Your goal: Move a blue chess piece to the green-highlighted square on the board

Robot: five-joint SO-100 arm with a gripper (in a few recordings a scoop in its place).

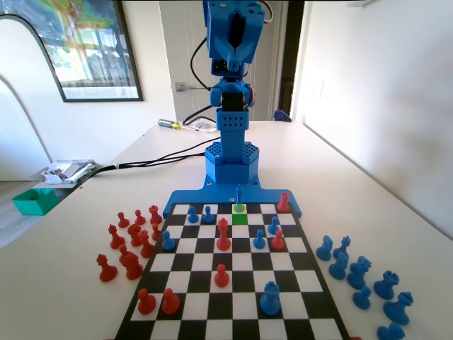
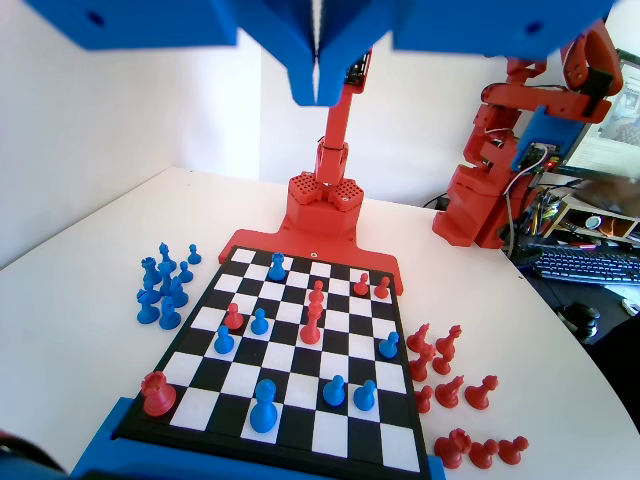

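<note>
Green-highlighted square (image 1: pixel 240 210), fixed view: slim blue chess piece (image 1: pixel 239 194) seen on/just behind it; blue pawn (image 1: pixel 209 212) to left; red piece (image 1: pixel 283 202) to right. Approach from above unobstructed.

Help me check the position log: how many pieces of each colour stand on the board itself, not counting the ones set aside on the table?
Blue pieces: 7
Red pieces: 6
Total on the board: 13

White table (image 1: pixel 382 191): board (image 1: pixel 233 283), loose red pieces (image 1: pixel 127 244), blue pieces (image 1: pixel 361 273).
</note>
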